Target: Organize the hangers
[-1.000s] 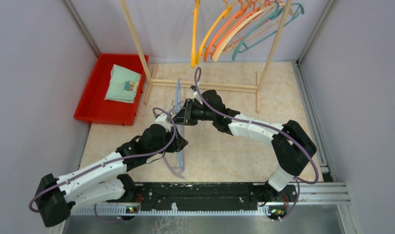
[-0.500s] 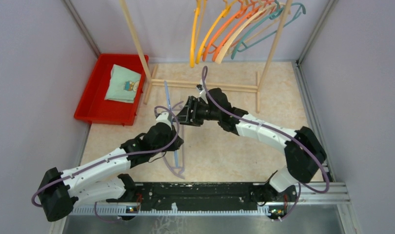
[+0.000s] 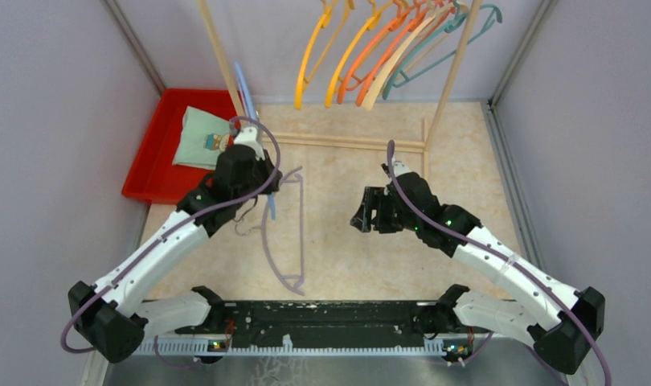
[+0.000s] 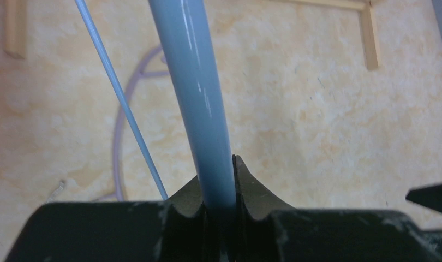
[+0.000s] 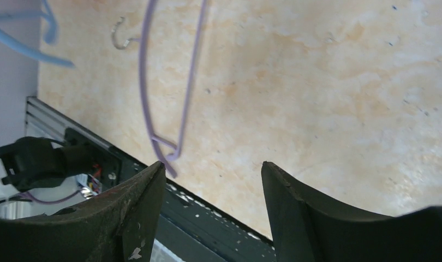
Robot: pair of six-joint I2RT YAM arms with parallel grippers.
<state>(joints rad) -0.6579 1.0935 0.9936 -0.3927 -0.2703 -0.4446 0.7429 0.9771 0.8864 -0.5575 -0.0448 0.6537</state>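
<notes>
My left gripper (image 3: 255, 154) is shut on a light blue hanger (image 3: 243, 90), held up off the table beside the rack's left post. In the left wrist view its thick blue bar (image 4: 199, 103) runs up from between the closed jaws of the left gripper (image 4: 219, 183). A lavender hanger (image 3: 295, 233) lies flat on the table; it also shows in the right wrist view (image 5: 147, 93). My right gripper (image 3: 361, 215) is open and empty over the table's middle right, its fingers (image 5: 137, 202) wide apart. Several hangers hang on the rack: yellow (image 3: 306, 60), orange (image 3: 361, 60), peach (image 3: 386, 72) and teal (image 3: 435, 50).
The pale wooden rack (image 3: 350, 143) stands at the back, with its base bars on the table. A red tray (image 3: 149, 165) with a folded cloth (image 3: 203, 138) sits at the back left. Grey walls close in both sides.
The right gripper opened, let go of the blue hanger and drew back to the right. The left arm lifted the blue hanger up and toward the back left. The lavender hanger stayed down.
</notes>
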